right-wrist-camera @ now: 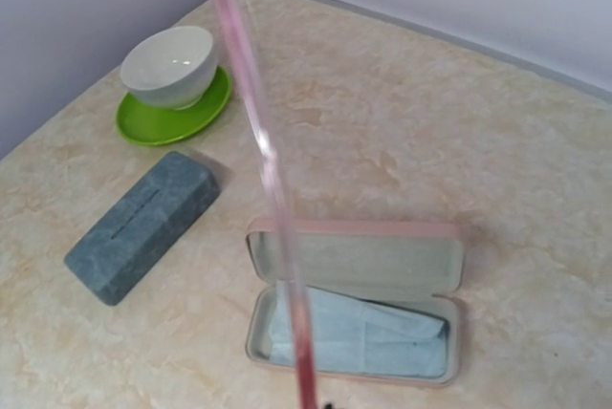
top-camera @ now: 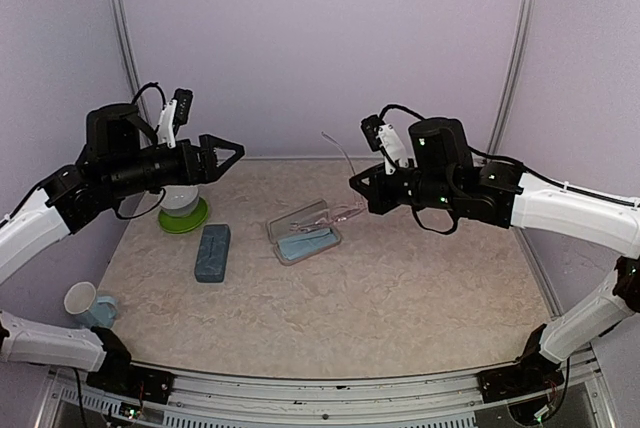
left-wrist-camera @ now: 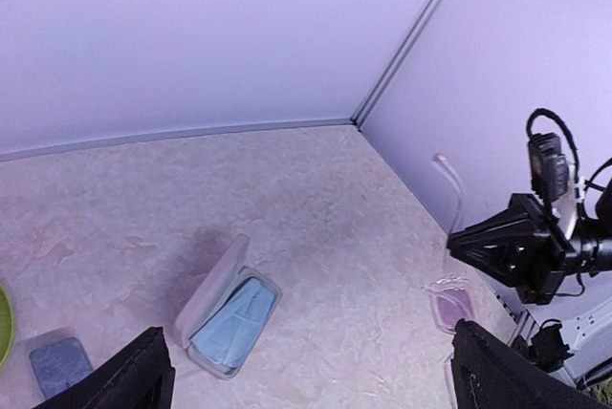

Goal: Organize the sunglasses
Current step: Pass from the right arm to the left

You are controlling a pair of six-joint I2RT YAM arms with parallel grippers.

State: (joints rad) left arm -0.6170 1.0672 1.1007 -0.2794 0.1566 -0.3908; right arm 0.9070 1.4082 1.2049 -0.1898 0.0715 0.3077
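Observation:
One pair of sunglasses (top-camera: 345, 212), pale clear frame with purplish-pink lenses (left-wrist-camera: 449, 307), hangs in the air from my right gripper (top-camera: 360, 188), which is shut on it. One long arm sticks up; in the right wrist view this arm (right-wrist-camera: 273, 189) looks pinkish and crosses the frame above the open pink case (right-wrist-camera: 356, 306). The right fingers are hidden in that view. My left gripper (top-camera: 232, 158) is open and empty, raised over the table's left side, its fingers (left-wrist-camera: 134, 380) far apart. The second pair is out of view.
The open pink case (top-camera: 302, 233) holds a light-blue cloth (right-wrist-camera: 359, 337). A closed blue-grey case (top-camera: 212, 251) lies to its left. A white bowl (right-wrist-camera: 170, 65) sits on a green plate (top-camera: 185, 220) at the back left. A cup (top-camera: 80, 298) stands near the front left.

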